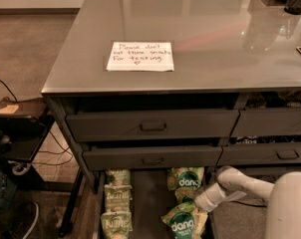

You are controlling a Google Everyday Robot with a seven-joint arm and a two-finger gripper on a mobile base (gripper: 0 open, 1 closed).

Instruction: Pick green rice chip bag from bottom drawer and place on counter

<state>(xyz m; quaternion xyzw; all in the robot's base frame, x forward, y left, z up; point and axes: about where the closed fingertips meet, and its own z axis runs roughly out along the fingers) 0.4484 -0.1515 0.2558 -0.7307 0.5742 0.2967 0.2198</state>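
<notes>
Camera view finds my gripper (203,214) low in the wide dark grey metal bottom drawer (144,200), just beside the right edge of a bright green puffy rice chip bag (182,225). Clenched or released, I cannot tell. A second green bag (189,178) lies behind it, below the glossy grey table (215,39).

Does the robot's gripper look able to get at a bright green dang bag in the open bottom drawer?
Probably yes. The bottom drawer is pulled out, nothing covers the green rice chip bag, and the gripper hangs right beside it, at the drawer's right side.
</notes>
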